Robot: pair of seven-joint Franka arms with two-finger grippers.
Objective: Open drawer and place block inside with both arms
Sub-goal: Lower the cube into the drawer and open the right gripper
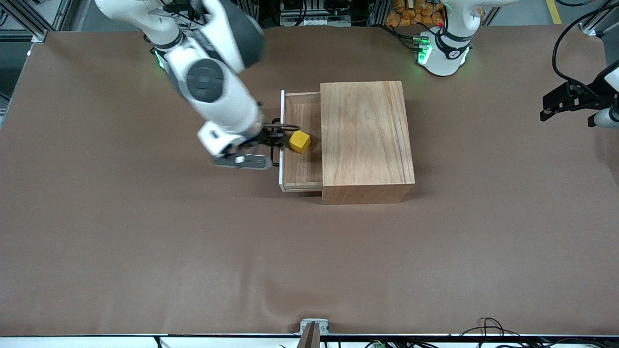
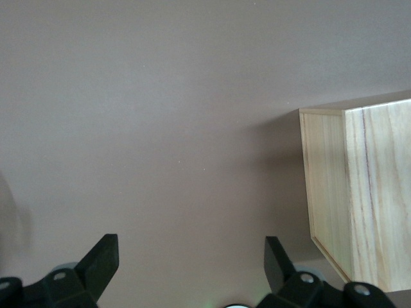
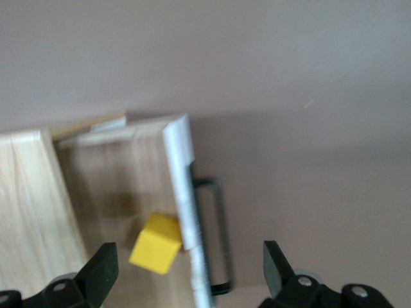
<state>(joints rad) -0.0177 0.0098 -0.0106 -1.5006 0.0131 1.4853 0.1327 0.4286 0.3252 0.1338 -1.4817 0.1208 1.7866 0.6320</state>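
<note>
The drawer (image 1: 302,169) stands pulled out of the light-wood cabinet (image 1: 365,140) toward the right arm's end of the table. The yellow block (image 1: 300,141) is inside it, tilted on an edge just inside the white front panel (image 1: 282,174). My right gripper (image 1: 274,137) hovers open over the panel and its black loop handle (image 3: 215,231), holding nothing. In the right wrist view the block (image 3: 156,244) shows between the open fingers of that gripper (image 3: 189,269), beside the panel (image 3: 180,167). My left gripper (image 1: 556,104) waits open above the table's left-arm end; its gripper (image 2: 192,256) view shows the cabinet (image 2: 366,192) from the side.
Brown table cloth (image 1: 193,251) spreads wide around the cabinet. A small camera mount (image 1: 314,331) sits at the table edge nearest the front camera, with loose cables (image 1: 488,328) beside it. The green-lit arm bases (image 1: 442,50) stand along the edge farthest from that camera.
</note>
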